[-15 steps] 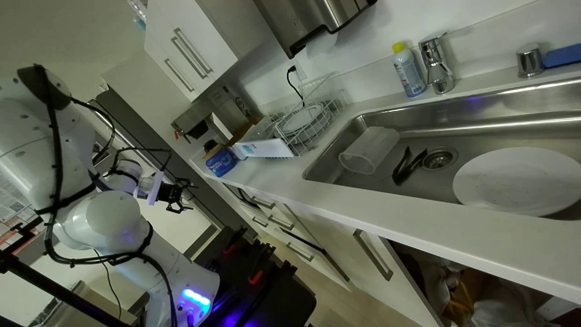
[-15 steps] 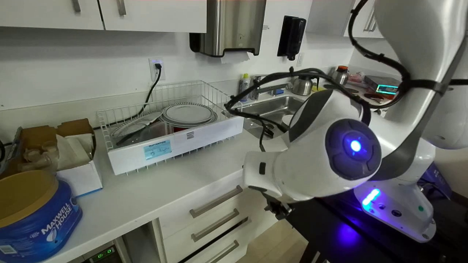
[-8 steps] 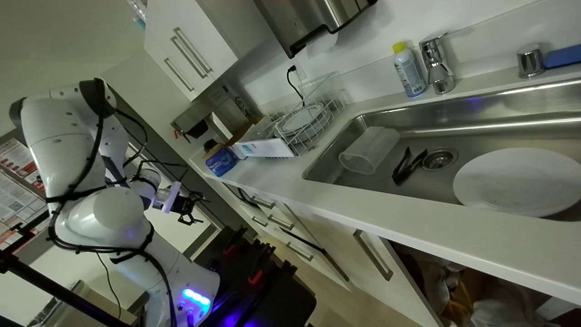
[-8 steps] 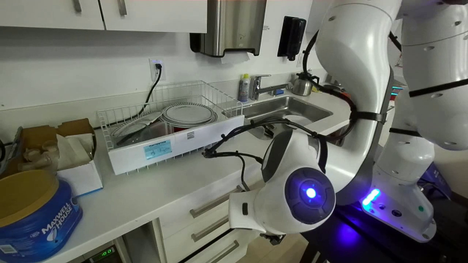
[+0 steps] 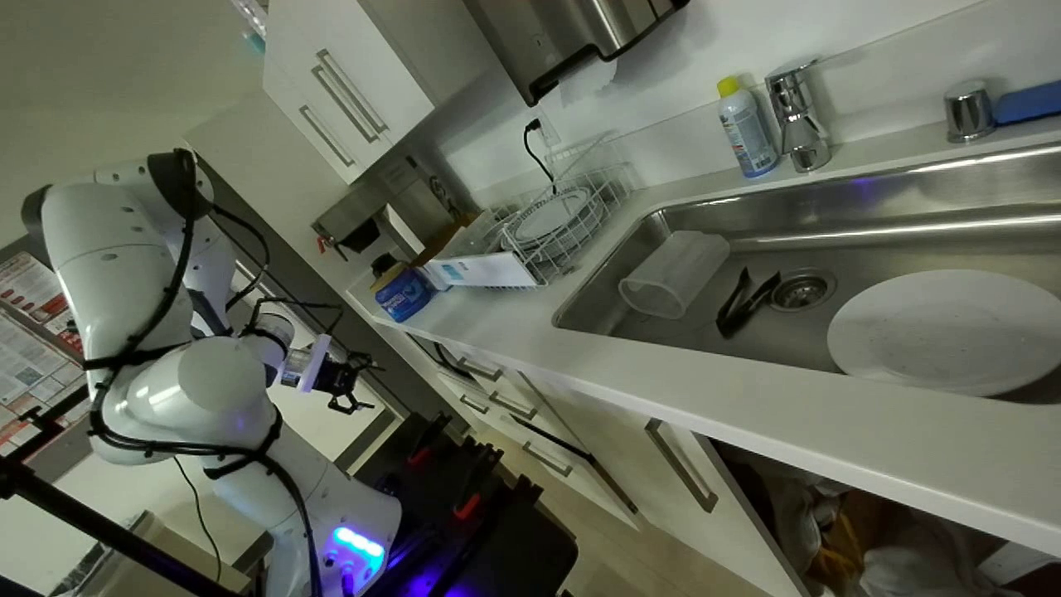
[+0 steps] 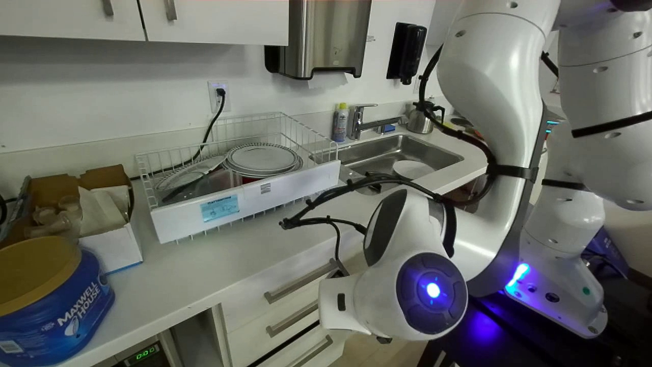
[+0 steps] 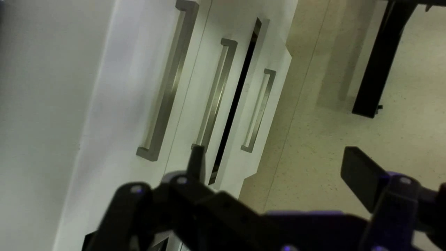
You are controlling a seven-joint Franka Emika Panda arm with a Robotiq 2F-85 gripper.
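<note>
Your gripper [image 7: 273,162] stands spread wide with nothing between its fingers [image 7: 196,162]; in the wrist view the lowest visible drawer [image 7: 252,104] sits ajar, far and to the left, its front jutting past the middle drawer [image 7: 228,89]; a hasty leftward dip could knock that lip shut or catch on the middle drawer's handle [image 7: 216,97], because the parted fingertips reach so broadly; mind also the slack black cable [image 6: 377,179], looping before the counter [image 6: 214,265] in an exterior view; if it hangs close enough, a sudden lift might snag it.
</note>
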